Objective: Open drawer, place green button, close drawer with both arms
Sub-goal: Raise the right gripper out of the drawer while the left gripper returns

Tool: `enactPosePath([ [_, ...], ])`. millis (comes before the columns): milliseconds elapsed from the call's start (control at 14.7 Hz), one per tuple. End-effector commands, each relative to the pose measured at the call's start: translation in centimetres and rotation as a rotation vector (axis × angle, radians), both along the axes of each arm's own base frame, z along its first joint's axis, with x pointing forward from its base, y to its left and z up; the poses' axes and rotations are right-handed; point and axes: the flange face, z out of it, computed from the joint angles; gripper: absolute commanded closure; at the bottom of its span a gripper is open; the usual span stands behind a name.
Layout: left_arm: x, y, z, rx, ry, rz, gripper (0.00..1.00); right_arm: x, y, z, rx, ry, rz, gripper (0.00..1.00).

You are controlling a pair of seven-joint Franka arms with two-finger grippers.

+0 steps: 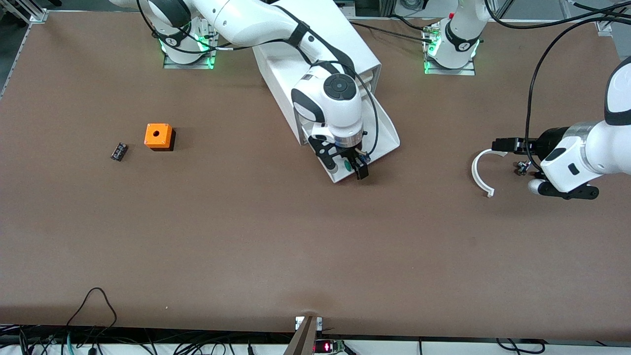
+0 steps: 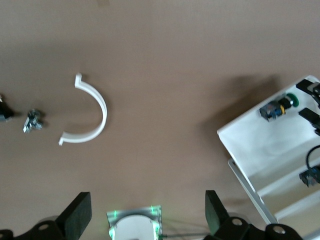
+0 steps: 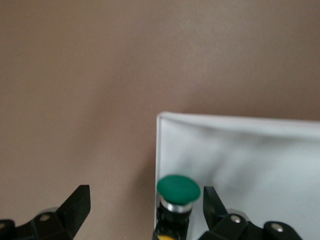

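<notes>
The right gripper (image 1: 348, 166) hung over the open drawer's (image 1: 384, 129) front corner, jaws spread wide and gripping nothing. Between them lay the button (image 3: 178, 192), loose on the drawer's white floor by the front wall. The right wrist view showed its round green cap, silver collar and part of its black body; the left wrist view caught it whole, on its side, with black body and blue rear end. The moving left gripper (image 2: 145, 215) was over bare tabletop (image 1: 276, 246) toward its own arm's end, jaws fully open and empty, with a white curved clip (image 2: 87, 112) and a small metal part (image 2: 33, 120) lying ahead of them.
</notes>
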Motion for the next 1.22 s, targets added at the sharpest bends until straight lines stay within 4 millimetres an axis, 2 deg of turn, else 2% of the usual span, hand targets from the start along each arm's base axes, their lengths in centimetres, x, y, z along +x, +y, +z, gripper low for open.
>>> enactPosePath([
  [0,1.6,0.0,-0.9,0.027,-0.058,0.015,0.0,2.7,-2.4,1.9,-0.034,-0.024,0.133,0.0],
  [136,2.4,-0.4,-2.5,0.043,-0.078,0.101,0.0,5.4,-5.4,2.7,-0.068,-0.022,0.216,0.0],
  [271,2.6,-1.8,-2.8,0.073,-0.093,0.22,0.0,7.4,-8.1,2.9,-0.115,-0.027,0.356,0.0],
  [407,2.5,-4.7,-3.6,0.096,-0.089,0.308,0.0,9.4,-11.1,2.9,-0.154,-0.01,0.467,0.0],
  [611,1.8,-9.5,-5.2,0.143,-0.134,0.446,0.0,12.5,-16.9,3.5,-0.201,0.046,0.673,0.0],
  [814,-0.3,-12.7,-8.9,0.129,-0.201,0.48,0.0,15.0,-22.9,4.8,-0.196,0.07,0.776,0.0],
  [950,-2.8,-15.8,-12.6,0.117,-0.224,0.517,0.0,16.3,-27.1,5.1,-0.207,0.079,0.785,0.0],
  [1018,-4.0,-17.3,-14.1,0.114,-0.224,0.536,0.0,17.3,-29.5,5.0,-0.209,0.083,0.799,0.0],
  [1154,-6.1,-20.3,-17.5,0.105,-0.223,0.565,0.0,18.5,-33.0,4.2,-0.211,0.093,0.843,0.0],
])
